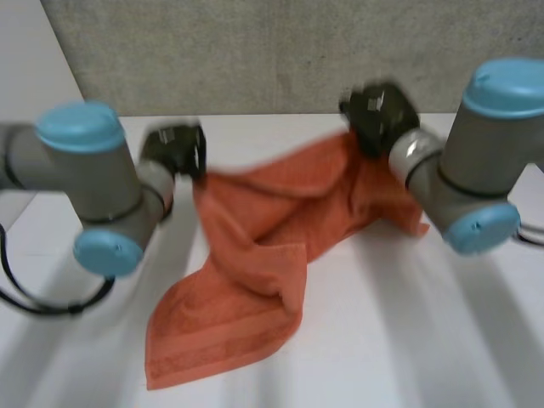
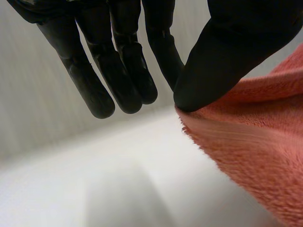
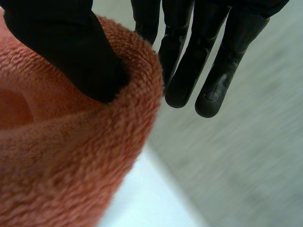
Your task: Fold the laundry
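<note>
At ten o'clock on the white worktop [image 1: 425, 340], the left hand [image 1: 174, 150] pinches a corner of the orange towel [image 1: 246, 255]: its thumb tip [image 2: 208, 75] presses the terry edge against the nearest of its almost straight fingers [image 2: 163, 56]. Over at one o'clock the right hand [image 1: 378, 110] grips the towel's far end, with its thumb [image 3: 61, 47] sunk into a thick rolled fold of cloth and its straight fingers [image 3: 189, 66] on the fold's other side. The towel is plush looped pile with a flatter woven band near its hem. It sags between the hands in soft creases and trails toward seven o'clock, its lower end lying flat on the smooth worktop. Beyond, at twelve o'clock, stands a grey speckled wall [image 1: 255, 51].
</note>
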Robot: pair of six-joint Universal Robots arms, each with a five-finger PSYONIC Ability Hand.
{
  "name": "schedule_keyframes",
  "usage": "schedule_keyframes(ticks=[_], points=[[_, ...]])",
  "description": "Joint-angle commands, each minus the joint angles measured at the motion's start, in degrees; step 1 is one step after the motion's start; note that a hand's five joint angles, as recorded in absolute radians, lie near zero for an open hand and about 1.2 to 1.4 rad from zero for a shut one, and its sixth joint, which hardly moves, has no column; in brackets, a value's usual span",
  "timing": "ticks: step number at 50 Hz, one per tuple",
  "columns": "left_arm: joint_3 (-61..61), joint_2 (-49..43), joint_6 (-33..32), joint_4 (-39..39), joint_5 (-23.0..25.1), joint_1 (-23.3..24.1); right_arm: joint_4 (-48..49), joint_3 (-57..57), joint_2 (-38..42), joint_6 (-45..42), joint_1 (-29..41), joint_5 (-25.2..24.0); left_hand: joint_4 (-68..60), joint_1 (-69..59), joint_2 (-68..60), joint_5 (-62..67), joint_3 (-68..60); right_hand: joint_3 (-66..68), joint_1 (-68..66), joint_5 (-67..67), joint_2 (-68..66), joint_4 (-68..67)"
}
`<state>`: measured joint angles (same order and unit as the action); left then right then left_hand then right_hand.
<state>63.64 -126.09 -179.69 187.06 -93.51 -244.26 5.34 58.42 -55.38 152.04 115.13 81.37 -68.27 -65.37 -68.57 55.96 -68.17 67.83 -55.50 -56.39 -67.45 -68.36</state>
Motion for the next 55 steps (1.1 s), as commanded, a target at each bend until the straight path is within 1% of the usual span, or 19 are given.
schedule_keyframes(ticks=[1,2,5,6,9,10,11,13,14,19,21,26,27,31,33,37,41,49,55], points=[[0.95,13.49,-2.95,24.29,-0.62,-0.69,20.14,-0.33,-6.92,14.94,-1.84,0.89,-11.73,-14.63,-11.43,14.04,-11.83,12.17,-24.5,-13.61,-12.55,-11.64],[2.35,14.63,-3.03,26.05,-0.53,-0.69,19.45,2.11,-9.98,17.56,-2.71,0.28,-11.73,-14.63,-11.43,14.04,-11.83,12.17,-24.5,-13.61,-12.55,-11.64],[7.8,17.54,-3.21,26.95,-0.01,-0.69,15.59,5.29,-12.99,18.73,-3.51,-0.51,-11.73,-14.63,-11.43,14.04,-11.83,12.17,-24.5,-13.61,-12.55,-11.64],[8.95,17.8,-3.21,26.6,0.08,-0.69,11.4,6.96,-13.95,18.65,-3.69,-1.82,-11.73,-14.63,-11.43,14.04,-11.83,12.17,-24.5,-13.61,-12.55,-11.64],[14.04,17.98,-3.03,24.85,-0.01,-0.6,3.56,8.46,-14.14,18.47,-3.78,-4.2,-11.73,-14.63,-11.43,14.04,-11.83,12.17,-24.5,-13.61,-12.55,-11.64],[15.36,17.98,-3.21,24.23,-0.01,-0.6,-2.55,8.99,-14.05,18.03,-3.78,-5.86,-11.73,-14.63,-11.43,14.04,-11.83,12.17,-24.5,-13.61,-12.55,-11.64],[17.9,17.89,-3.21,22.92,0.08,-0.6,-5.75,9.08,-14.05,17.68,-3.78,-6.57,-11.73,-14.63,-11.43,14.04,-11.83,12.17,-24.5,-13.61,-12.55,-11.64],[20.37,17.72,-3.03,21.6,0.08,-0.6,-12.16,9.08,-13.7,16.19,-3.95,-7.72,-11.73,-14.63,-11.43,14.04,-11.83,12.17,-24.5,-13.61,-12.55,-11.64],[21.6,17.63,-3.03,20.89,0.08,-0.6,-17.33,9.08,-13.0,13.75,-4.04,-7.98,-11.73,-14.63,-11.43,14.04,-11.83,12.17,-24.5,-13.61,-12.55,-11.64],[28.54,14.57,-3.21,18.25,0.69,-0.17,-26.42,9.34,-10.98,4.7,-4.56,-7.99,-11.73,-14.63,-11.43,14.04,-11.83,12.17,-24.5,-13.61,-12.55,-11.64],[29.7,13.42,-3.3,18.07,0.96,0.1,-26.44,9.69,-10.54,2.22,-5.09,-7.9,-11.73,-14.63,-11.43,14.04,-11.83,12.17,-24.5,-13.61,-12.55,-11.64],[30.67,10.34,-3.03,18.07,0.61,0.36,-26.26,10.13,-8.95,2.21,-5.1,-8.07,-10.09,-12.99,-9.79,12.39,-10.19,12.17,-24.5,-13.61,-12.55,-11.64],[30.58,9.99,-2.86,18.07,0.52,0.28,-26.17,10.31,-8.95,2.21,-5.01,-8.16,0.59,-2.31,0.89,1.72,0.49,12.17,-24.5,-13.61,-12.55,-11.64],[30.49,9.72,-2.59,18.07,0.35,0.19,-24.33,11.1,-9.13,4.14,-5.1,-8.25,14.62,11.72,14.92,-12.31,14.52,12.17,-24.5,-13.61,-12.55,-11.64],[30.58,9.63,-2.59,18.08,0.26,0.19,-23.01,11.37,-9.48,5.63,-5.18,-8.25,25.36,22.46,25.66,-23.05,25.26,12.17,-24.5,-13.61,-12.55,-11.64],[31.19,9.72,-2.51,17.81,0.26,0.19,-20.55,11.89,-11.14,10.19,-5.45,-8.51,26.09,23.19,26.39,-23.79,25.99,12.17,-24.5,-13.61,-12.55,-11.64],[32.86,9.98,-2.51,16.5,0.26,0.19,-19.84,12.24,-11.85,12.14,-5.53,-8.43,28.61,25.71,28.91,-26.3,28.51,12.17,-24.5,-13.61,-12.55,-11.64],[36.03,11.65,-2.42,12.63,0.35,0.54,-18.53,13.39,-14.93,15.74,-5.18,-8.43,38.7,35.8,39.0,-36.39,38.6,12.17,-24.5,-13.61,-12.55,-11.64],[39.19,15.69,-2.33,10.26,0.35,0.63,-16.86,13.3,-17.65,20.75,-4.92,-8.6,46.78,43.88,47.08,-44.48,46.68,12.17,-24.5,-13.61,-12.55,-11.64]])
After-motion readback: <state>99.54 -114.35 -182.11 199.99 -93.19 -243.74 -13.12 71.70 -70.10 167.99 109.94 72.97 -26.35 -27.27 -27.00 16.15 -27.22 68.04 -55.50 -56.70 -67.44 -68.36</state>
